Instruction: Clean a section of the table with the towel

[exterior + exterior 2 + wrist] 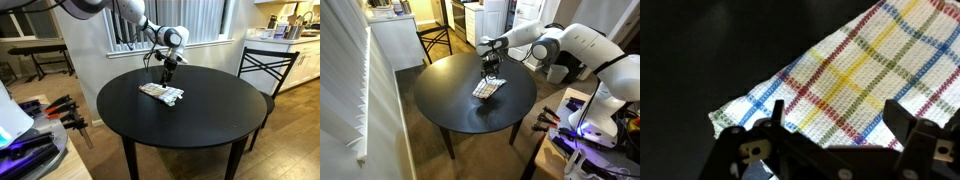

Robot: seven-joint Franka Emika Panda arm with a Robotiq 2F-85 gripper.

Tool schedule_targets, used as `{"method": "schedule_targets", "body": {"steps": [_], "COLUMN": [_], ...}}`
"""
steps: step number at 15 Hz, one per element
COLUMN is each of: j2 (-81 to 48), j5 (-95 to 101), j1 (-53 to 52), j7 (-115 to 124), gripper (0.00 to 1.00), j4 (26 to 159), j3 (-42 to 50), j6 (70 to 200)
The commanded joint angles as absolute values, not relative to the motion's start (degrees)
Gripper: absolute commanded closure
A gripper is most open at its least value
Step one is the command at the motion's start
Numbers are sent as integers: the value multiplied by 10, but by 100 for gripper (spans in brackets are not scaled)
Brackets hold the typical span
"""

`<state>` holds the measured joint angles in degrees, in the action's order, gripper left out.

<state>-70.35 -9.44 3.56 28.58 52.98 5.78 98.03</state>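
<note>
Jaws spread wide and holding nothing, the Panda arm [138,20] hangs above the checked towel [850,80], which in the wrist view fills the space between and ahead of the two fingertips [773,112]. The cloth lies directly below the jaws, flat and apparently folded, with its long axis running on a slant from the lower left of that view to the upper right, and so skewed to the line of the opening. Both exterior views put the jaws near the middle of the towel [161,93] rather than over one end, with a gap that looks small; contact is not evident. The towel [489,88] rests toward the robot's side of the round black table [200,120], well in from the rim, with bare dark surface all round it. A straight descent looks enough to pin or grip it before any wiping begins
</note>
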Motion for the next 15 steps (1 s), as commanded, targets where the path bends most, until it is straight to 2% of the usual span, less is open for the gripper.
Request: {"method": "schedule_targets", "body": {"steps": [1,8,15], "j2": [-712,-714,-744], "j5": [-94,-94,-45], "j1": [35,35,32], "j7": [286,286,205], "gripper": [0,0,0], "j4": [519,519,557], "j3": [58,58,69], "j6": [979,979,1164]}}
